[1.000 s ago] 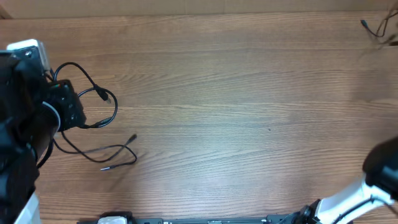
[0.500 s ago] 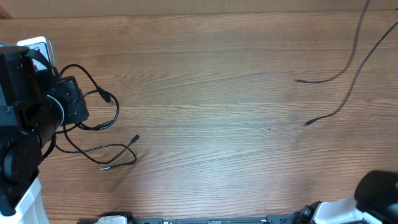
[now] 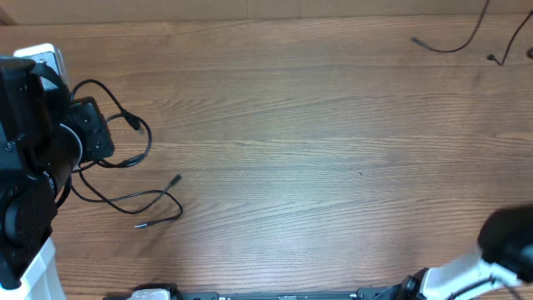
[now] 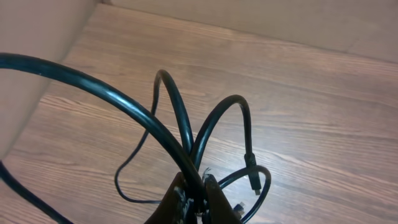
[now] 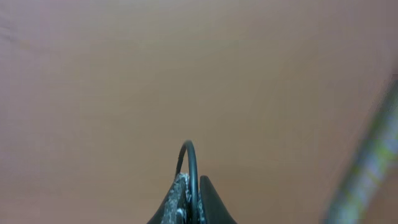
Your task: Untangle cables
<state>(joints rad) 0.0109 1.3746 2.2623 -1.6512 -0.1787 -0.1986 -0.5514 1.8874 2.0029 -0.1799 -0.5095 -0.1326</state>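
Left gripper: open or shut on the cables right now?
Shut on the cables: the left gripper pinches them, jaws together, loops rising from between in the left wrist view.

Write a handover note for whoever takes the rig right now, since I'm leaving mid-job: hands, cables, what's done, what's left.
Left hand: shut on several looped cables at the table's left side. One loose strand hangs beside them.
Right hand: shut on a single cable. It is likely the one whose ends show at the far right corner, well apart from the left bunch.
Done: one cable looks pulled free.
Left: separate the loops in the left hand, then lay each cable out alone.
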